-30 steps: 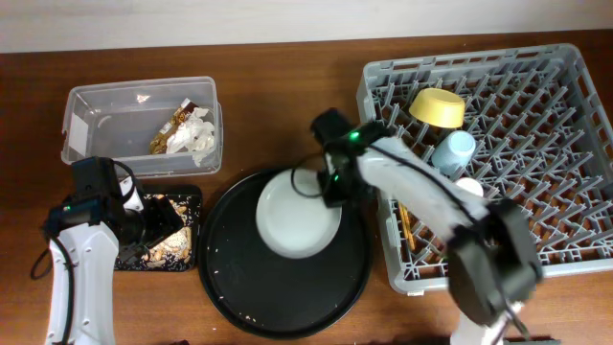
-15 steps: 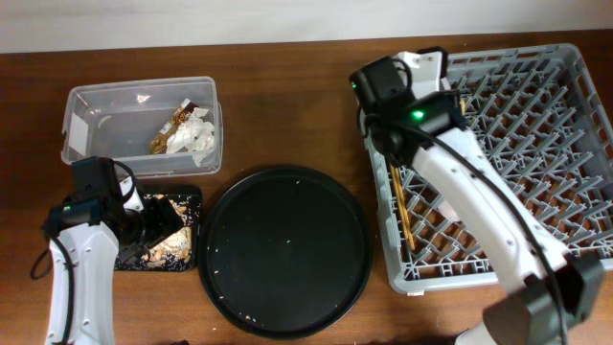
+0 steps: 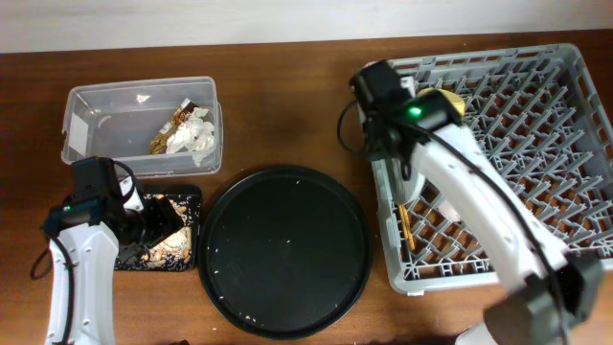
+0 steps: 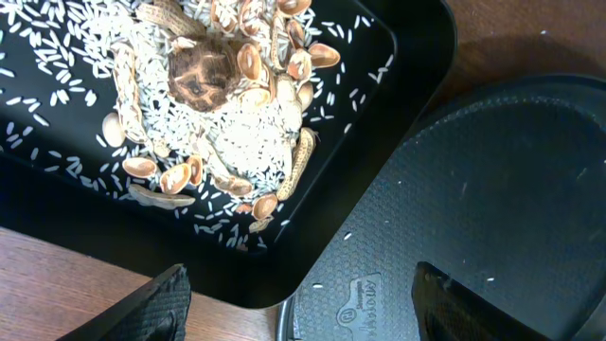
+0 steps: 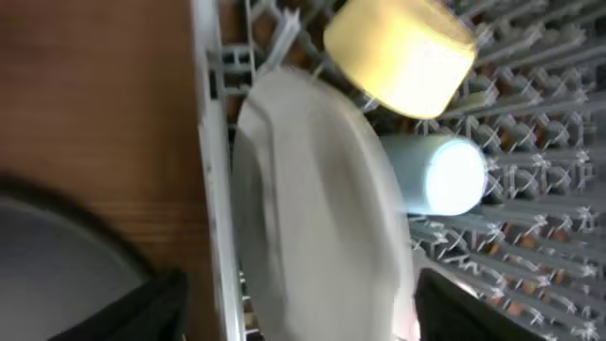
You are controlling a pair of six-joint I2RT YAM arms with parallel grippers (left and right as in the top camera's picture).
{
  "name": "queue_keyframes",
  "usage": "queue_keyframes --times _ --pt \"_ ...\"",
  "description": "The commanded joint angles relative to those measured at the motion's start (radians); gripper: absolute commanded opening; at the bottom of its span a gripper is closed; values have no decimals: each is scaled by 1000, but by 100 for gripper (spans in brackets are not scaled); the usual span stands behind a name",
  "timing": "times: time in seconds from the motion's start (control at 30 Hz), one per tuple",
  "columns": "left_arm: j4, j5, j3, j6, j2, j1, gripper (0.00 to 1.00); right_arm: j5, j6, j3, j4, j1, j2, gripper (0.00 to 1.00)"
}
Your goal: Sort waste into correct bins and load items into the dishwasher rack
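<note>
The wooden table (image 3: 278, 105) bears a shallow black tray (image 3: 194, 197) under the left gripper (image 4: 303, 317), a clear tub (image 3: 105, 125) beyond, a round tray (image 3: 287, 249) beside, and the rack (image 3: 556, 144) under the right gripper (image 5: 303, 313).

Bright, even light; plate (image 5: 312, 218) blurred in right wrist view, left wrist sharp.

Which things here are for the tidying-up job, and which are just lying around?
For the job: plate, yellow bowl, blue cup, chopsticks, dishwasher rack, clear tub, tissue, wrapper, black rectangular tray, food scraps.

Just lying about: round black tray, table.
</note>
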Motion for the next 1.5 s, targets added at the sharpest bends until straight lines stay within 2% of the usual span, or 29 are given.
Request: queue_keyframes --times 0.0,0.07,0.13,0.23,0.33,0.37,0.4,0.47,0.57,0.73,0.83,0.9,1.17,1.23,1.3,1.37,1.4,1.47 --pt "10 24 7 -2 -9 3 74 -133 -3 12 0 -100 -138 93" --pt "25 77 38 -2 -9 -6 74 -336 -86 12 -4 -233 -168 93" --pt "49 100 90 43 -9 -69 74 -537 -186 12 -29 -365 -169 94" --pt "87 101 127 147 -9 -186 75 -639 -290 12 -76 -455 -169 95" --pt "31 55 126 211 -9 -302 86 -621 -328 11 -162 -469 -169 96" --pt "-15 11 126 210 -9 -320 95 -619 -328 11 -194 -467 -169 97" --pt "-73 -8 126 210 -9 -325 99 -618 -328 11 -211 -467 -169 100" --pt "-150 -8 125 203 -15 -325 99 -615 -328 -25 -220 -467 -183 99" --pt "-149 -51 85 203 -119 -325 99 -615 -324 -162 -116 -467 -294 99" --pt "-3 -53 -85 203 -556 -325 99 -610 -313 -514 135 -467 -686 99" --pt "56 -50 -133 203 -761 -325 99 -556 -313 -597 138 -467 -911 99" --pt "51 -50 -133 203 -787 -325 99 -556 -313 -597 138 -467 -959 99" --pt "48 -50 -133 203 -786 -325 99 -555 -314 -600 138 -464 -912 99" --pt "48 -50 -133 203 -786 -325 99 -526 -328 -607 144 -465 -945 99" --pt "48 -50 -133 203 -786 -325 99 -511 -328 -670 237 -464 -1048 99" --pt "48 -50 -133 203 -786 -325 99 -494 -328 -893 498 -419 -1220 99" --pt "48 -50 -133 203 -786 -325 99 -495 -328 -1083 709 -389 -1346 99" --pt "48 -50 -133 203 -786 -325 99 -495 -328 -1336 974 -364 -1542 99"
